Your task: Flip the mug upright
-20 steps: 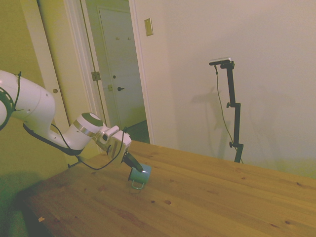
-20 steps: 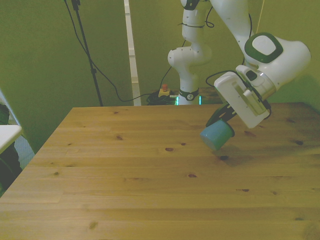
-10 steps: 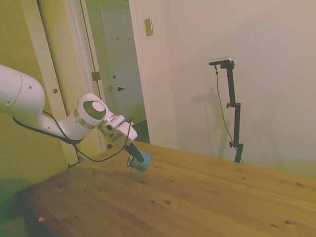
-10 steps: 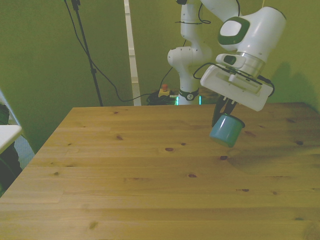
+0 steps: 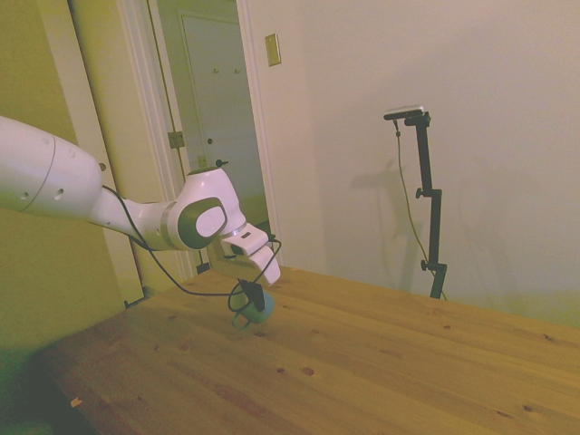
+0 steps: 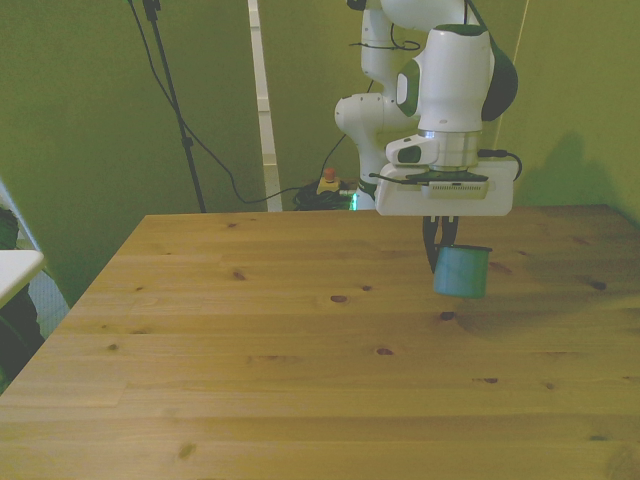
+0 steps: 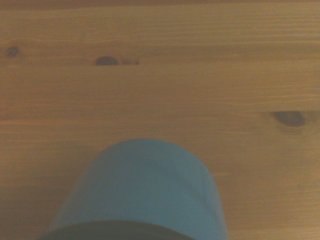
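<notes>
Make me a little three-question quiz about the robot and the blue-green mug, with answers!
1. True or false: the mug is lying on its side on the table.
2. Which way does the mug's opening face? A) up B) down C) sideways
3. Fill in: the gripper holds the mug by its ____.

Key
1. False. It hangs in the gripper above the wood.
2. A, up. The dark rim is on top in the front view.
3. Rim.
</notes>
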Tool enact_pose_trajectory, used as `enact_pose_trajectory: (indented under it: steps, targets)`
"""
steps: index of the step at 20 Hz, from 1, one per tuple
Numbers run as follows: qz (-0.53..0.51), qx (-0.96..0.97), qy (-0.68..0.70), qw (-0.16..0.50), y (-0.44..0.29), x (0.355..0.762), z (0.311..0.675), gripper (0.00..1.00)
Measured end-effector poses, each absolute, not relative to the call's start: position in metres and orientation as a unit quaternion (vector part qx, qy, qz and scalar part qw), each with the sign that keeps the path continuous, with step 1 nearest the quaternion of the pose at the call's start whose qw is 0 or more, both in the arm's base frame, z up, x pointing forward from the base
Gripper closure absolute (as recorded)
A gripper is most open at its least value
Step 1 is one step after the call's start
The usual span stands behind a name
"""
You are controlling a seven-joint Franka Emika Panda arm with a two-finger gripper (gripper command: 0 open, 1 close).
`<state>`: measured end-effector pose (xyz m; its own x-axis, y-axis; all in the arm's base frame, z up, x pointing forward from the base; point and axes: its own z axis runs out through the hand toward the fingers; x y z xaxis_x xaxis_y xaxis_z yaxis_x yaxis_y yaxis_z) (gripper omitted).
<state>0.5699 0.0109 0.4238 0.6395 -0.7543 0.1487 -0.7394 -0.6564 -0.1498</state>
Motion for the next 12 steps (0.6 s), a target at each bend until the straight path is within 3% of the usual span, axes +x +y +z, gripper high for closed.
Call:
enact_pose_trajectory:
  steps: [12]
  targets:
    - [0.011,-0.928,0.369,0.056,0.033,0.548,0.395,1.0]
